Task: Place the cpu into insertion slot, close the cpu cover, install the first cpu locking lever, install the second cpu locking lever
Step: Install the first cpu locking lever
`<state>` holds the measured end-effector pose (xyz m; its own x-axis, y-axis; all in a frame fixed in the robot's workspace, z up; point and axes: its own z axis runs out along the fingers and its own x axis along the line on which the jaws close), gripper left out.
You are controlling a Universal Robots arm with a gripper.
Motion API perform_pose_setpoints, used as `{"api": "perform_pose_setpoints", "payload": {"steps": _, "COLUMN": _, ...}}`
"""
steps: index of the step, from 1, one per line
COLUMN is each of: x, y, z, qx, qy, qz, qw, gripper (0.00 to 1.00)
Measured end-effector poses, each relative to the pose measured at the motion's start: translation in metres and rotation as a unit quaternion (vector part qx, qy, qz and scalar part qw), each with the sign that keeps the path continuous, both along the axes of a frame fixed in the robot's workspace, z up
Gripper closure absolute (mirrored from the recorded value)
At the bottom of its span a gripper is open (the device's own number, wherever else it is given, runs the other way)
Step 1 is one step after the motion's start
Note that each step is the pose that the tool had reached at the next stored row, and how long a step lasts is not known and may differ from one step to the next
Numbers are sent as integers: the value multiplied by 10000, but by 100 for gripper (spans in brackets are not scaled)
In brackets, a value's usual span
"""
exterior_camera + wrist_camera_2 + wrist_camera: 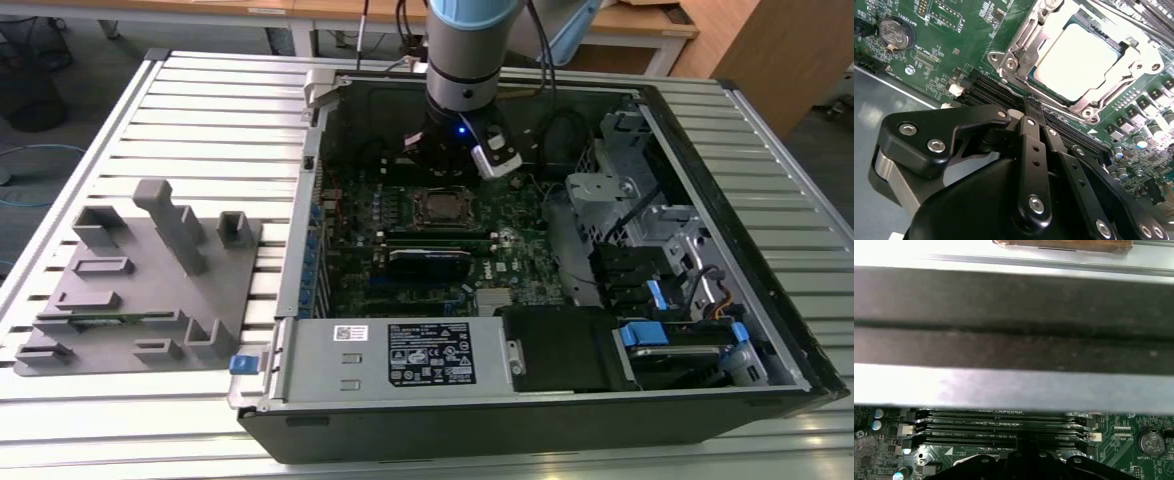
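Cpu (1076, 60) lies in the slot (1085, 113) with the cover (1029, 42) down around it, its pale top showing through the window. The gripper (1033, 106) hangs over the memory slots (989, 90), fingers pressed together, tips just beside the slot's near edge; whether they touch a lever wire there is unclear. A coin battery (896, 32) sits well off on the green board. In the exterior view the power supply (334, 375) carries a white label (430, 353) with dark print, and a grey fixture (134, 280) stands outside the case.
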<state>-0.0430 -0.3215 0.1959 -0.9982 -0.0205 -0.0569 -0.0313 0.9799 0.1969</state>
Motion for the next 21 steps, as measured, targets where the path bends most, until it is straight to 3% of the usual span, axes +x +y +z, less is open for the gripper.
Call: {"api": "perform_pose_setpoints", "payload": {"steps": 21, "x": 33, "y": 3, "z": 7, "qx": -21, "qy": 1, "qz": 0, "qw": 10000, "gripper": 89}}
